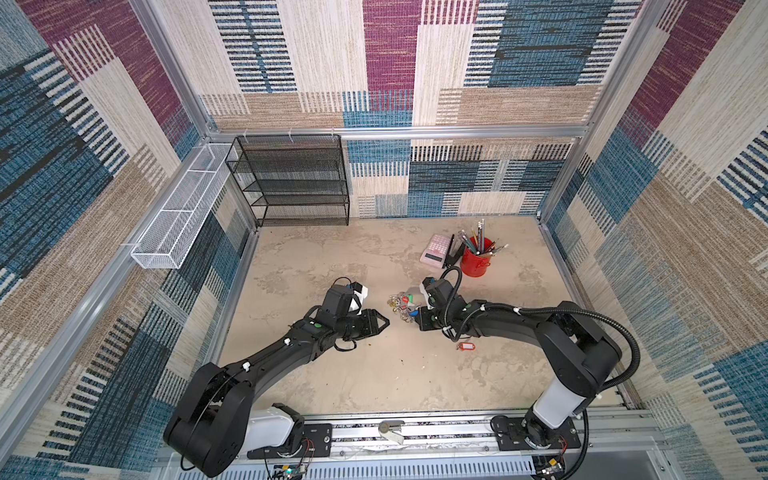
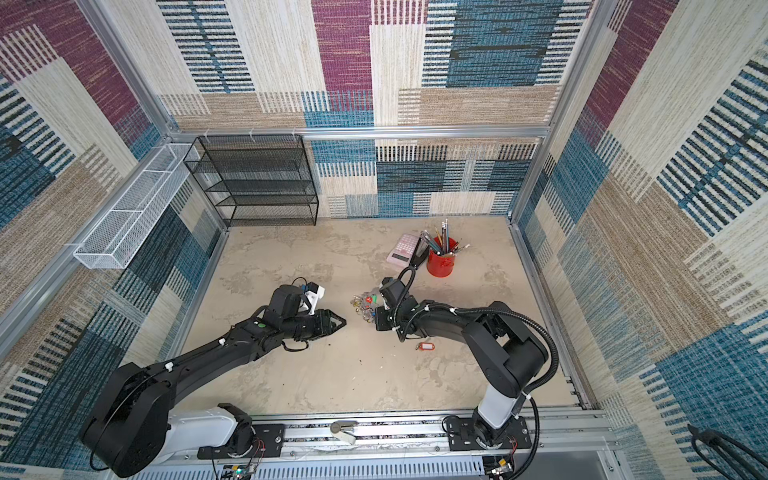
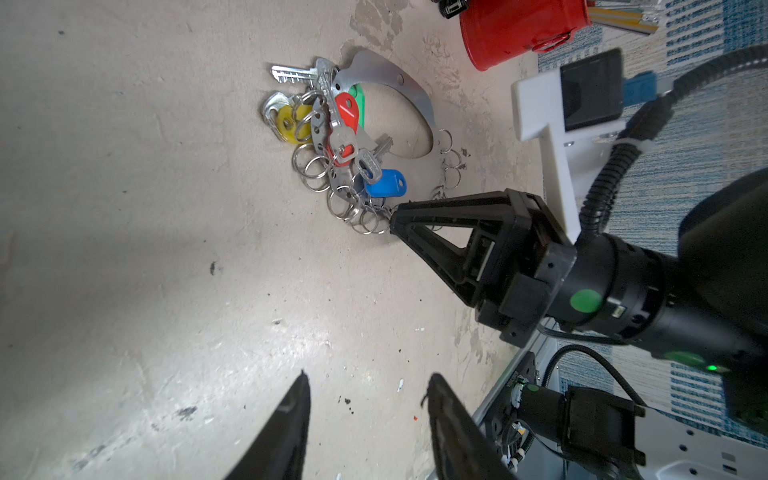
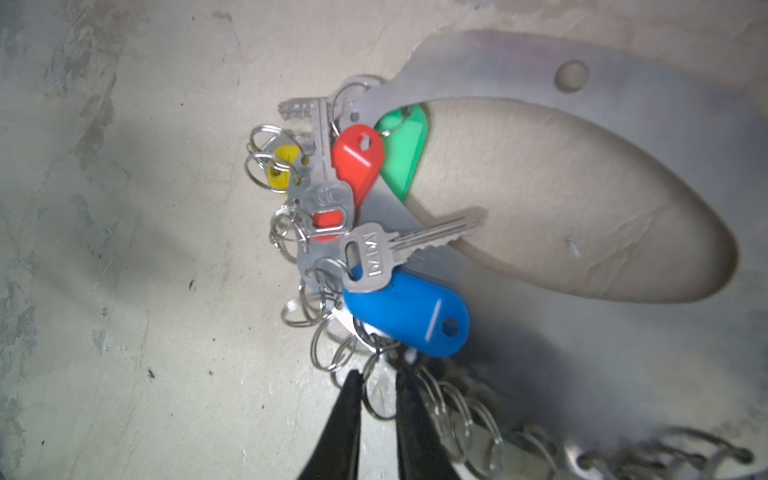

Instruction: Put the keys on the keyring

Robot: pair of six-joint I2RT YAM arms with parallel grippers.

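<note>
The right gripper (image 4: 376,372), jaws narrow around 1 split ring (image 4: 376,415), touches the edge of the keyring (image 4: 623,79), whose loop stretches ahead and to the right of it. The left gripper (image 3: 365,378), half open and empty, hangs farther off.

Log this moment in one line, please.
left hand open, empty, apart from keyring | right hand nearly shut around its split rings, grip unclear | red-tagged key loose on table

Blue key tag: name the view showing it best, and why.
Right wrist view: the blue key tag is large and sharp, white stripe and hole clear. The left wrist view shows it smaller, partly under a key; in both top views, a blue speck.
</note>
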